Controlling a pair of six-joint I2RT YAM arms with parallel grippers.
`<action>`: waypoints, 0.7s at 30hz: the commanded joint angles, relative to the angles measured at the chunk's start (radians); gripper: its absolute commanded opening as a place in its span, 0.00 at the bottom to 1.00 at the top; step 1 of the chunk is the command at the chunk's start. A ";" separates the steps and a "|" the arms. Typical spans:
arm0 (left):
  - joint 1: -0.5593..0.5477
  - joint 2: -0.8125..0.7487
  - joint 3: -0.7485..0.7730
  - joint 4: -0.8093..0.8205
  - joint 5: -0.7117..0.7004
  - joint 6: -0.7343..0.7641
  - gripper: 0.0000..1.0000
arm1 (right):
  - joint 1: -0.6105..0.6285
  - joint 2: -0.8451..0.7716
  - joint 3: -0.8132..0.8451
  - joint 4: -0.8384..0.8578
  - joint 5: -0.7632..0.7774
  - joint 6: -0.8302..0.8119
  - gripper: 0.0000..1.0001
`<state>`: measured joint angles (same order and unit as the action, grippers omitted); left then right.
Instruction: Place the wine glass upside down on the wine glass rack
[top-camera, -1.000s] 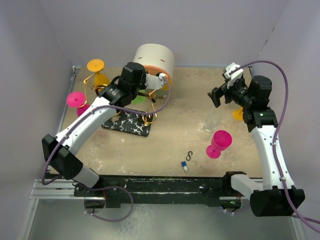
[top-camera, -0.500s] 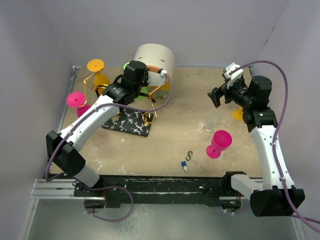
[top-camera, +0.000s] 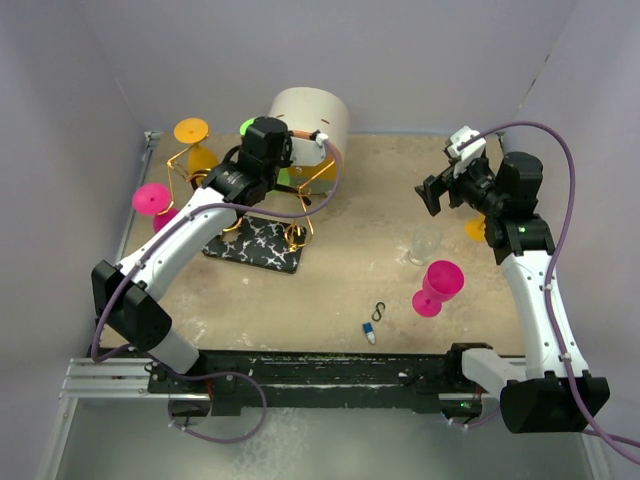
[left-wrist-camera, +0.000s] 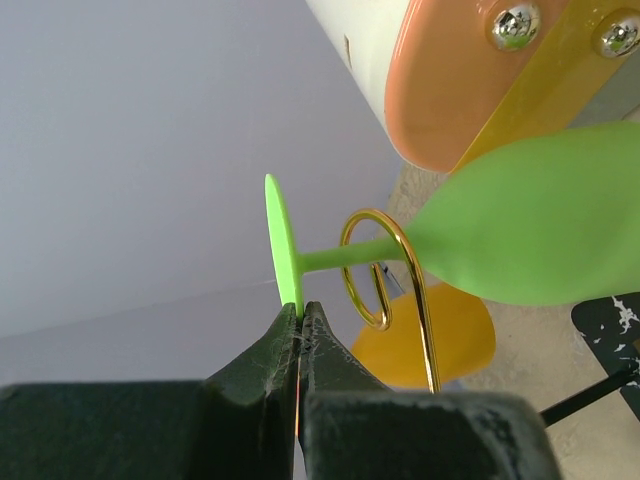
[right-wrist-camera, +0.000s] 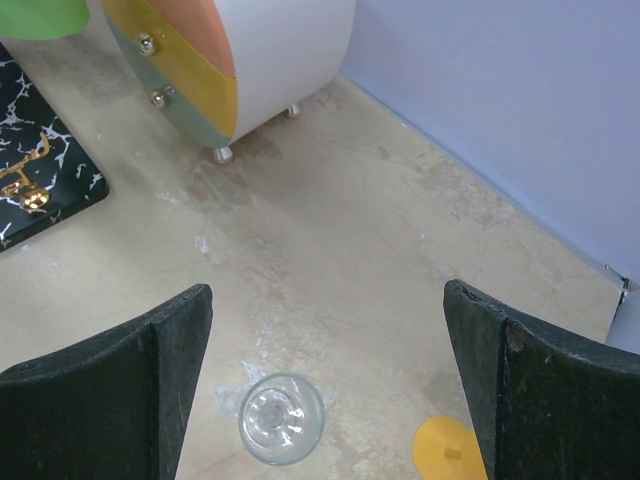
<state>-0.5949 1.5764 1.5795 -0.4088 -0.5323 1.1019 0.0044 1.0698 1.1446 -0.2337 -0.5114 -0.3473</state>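
Since a second ago, the left gripper (left-wrist-camera: 300, 316) has carried the green wine glass (left-wrist-camera: 520, 225) rearward. It pinches the foot's rim, and the stem is at the wine glass rack (left-wrist-camera: 385, 255) hook, with the foot still clear of it. The glass must still settle on the hook before release. The right gripper (right-wrist-camera: 325, 320) gapes empty.

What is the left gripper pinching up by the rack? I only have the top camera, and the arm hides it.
Observer: The left wrist camera shows the left gripper shut on the edge of the green wine glass, at its flat foot.
Operator: Is the stem on a hook yet?
Observer: The stem crosses the loop of a gold hook of the wine glass rack; whether it rests there I cannot tell.
Operator: What is under the right gripper?
Observer: The right wrist camera shows the right gripper open, with a clear glass on the table between its fingers in that view.
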 joint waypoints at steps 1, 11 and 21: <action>0.016 -0.029 0.030 0.030 -0.021 -0.010 0.00 | -0.006 -0.007 0.000 0.034 -0.007 0.007 1.00; 0.027 -0.055 0.012 0.006 -0.025 -0.018 0.00 | -0.007 -0.010 0.000 0.034 -0.012 0.007 1.00; 0.027 -0.086 -0.020 -0.014 -0.027 -0.023 0.00 | -0.006 -0.011 0.000 0.034 -0.016 0.007 1.00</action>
<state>-0.5743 1.5440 1.5723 -0.4461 -0.5392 1.0981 0.0044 1.0702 1.1435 -0.2340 -0.5148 -0.3473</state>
